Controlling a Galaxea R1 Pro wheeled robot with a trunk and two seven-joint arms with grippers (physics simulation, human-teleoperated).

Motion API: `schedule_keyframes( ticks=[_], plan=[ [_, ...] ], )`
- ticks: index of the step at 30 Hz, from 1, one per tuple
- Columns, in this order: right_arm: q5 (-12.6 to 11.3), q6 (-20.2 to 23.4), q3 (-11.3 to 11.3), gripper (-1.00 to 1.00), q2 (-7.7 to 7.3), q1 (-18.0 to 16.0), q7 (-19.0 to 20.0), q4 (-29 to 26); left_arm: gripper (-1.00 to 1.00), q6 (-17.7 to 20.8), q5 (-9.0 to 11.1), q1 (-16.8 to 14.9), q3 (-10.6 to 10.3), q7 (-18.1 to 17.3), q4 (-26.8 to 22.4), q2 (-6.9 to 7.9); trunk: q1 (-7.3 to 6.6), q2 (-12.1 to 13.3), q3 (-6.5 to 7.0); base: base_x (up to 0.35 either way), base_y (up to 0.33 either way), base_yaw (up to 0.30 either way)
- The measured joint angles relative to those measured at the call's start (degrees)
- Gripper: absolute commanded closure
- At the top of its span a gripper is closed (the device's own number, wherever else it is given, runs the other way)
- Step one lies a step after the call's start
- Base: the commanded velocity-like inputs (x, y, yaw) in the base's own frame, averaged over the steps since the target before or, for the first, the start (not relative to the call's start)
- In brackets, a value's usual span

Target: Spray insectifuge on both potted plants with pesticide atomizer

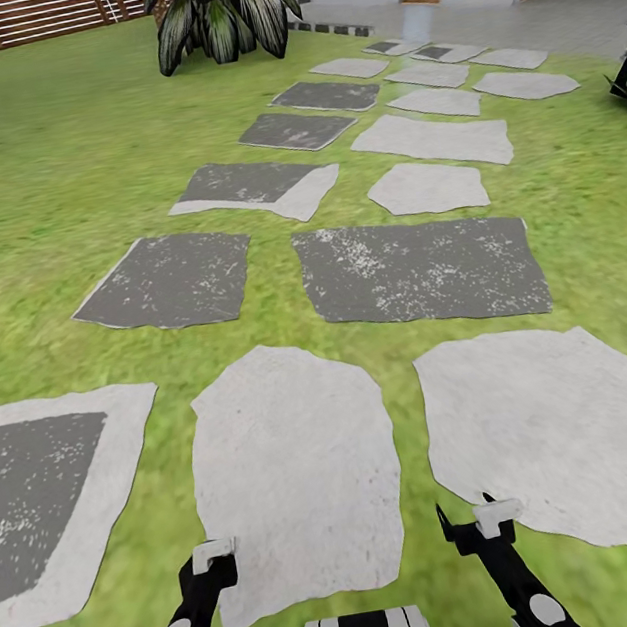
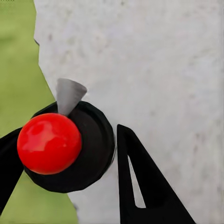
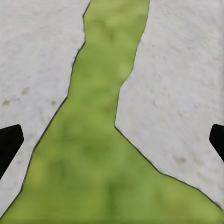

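Jaws clasping pesticide atomizer, perhaps — pale stepping stone

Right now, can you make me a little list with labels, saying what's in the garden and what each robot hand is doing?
ground: green lawn with pale and dark grey stepping stones
far end: large dark-leaved bush and slatted wooden fence
left gripper: closed on the pesticide atomizer, seen end-on as a black round body with a red ball top and grey nozzle
right gripper: open and empty, over a strip of grass between two pale stones
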Motion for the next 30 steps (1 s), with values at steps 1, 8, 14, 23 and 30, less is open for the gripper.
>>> schedule_keyframes(
  ticks=[1,8,14,23,30],
  plan=[
    [0.0,0.0,0.0,-1.00,0.00,0.0,0.0,0.0,1.00,0.0,0.0,0.0,0.0,0.0,0.0,-0.03,0.00,0.0,0.00,0.000,0.000,0.000],
    [0.0,0.0,0.0,-1.00,0.00,0.0,0.0,0.0,1.00,0.0,0.0,0.0,-0.1,0.0,-0.5,-0.06,-0.11,0.1,0.88,0.000,0.000,0.000],
    [0.0,0.0,0.1,-1.00,0.06,0.0,0.0,0.0,1.00,0.0,0.0,0.0,-0.1,0.0,-0.5,-0.12,-0.26,0.1,2.21,0.000,0.000,0.000],
    [0.0,0.0,0.0,-1.00,0.07,0.0,0.0,-0.1,1.00,0.1,-0.1,0.0,-0.1,0.0,-0.4,-0.14,-0.49,0.3,4.21,0.000,0.000,0.000],
    [0.1,0.0,0.2,-1.00,0.40,0.0,0.0,0.2,1.00,0.1,-0.1,0.0,-0.2,0.0,-0.3,-0.21,-0.67,0.3,5.76,0.000,0.000,0.000]
  ],
)
